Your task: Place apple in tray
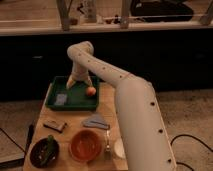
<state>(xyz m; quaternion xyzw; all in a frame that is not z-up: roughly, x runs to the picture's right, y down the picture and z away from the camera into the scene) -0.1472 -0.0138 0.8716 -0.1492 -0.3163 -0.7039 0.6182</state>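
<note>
Found the apple lying loose in the dark-green tray, just right of the gripper, apart from it; the gripper is open.

No text or label can be read anywhere; the gripper hangs above the tray.

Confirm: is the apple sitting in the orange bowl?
No, the apple lies inside the dark-green tray, beside the gripper hanging over the tray's middle.

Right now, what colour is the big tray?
The large rectangular plastic tray is dark green, clearest in the camera view; the tool hangs over it.
</note>
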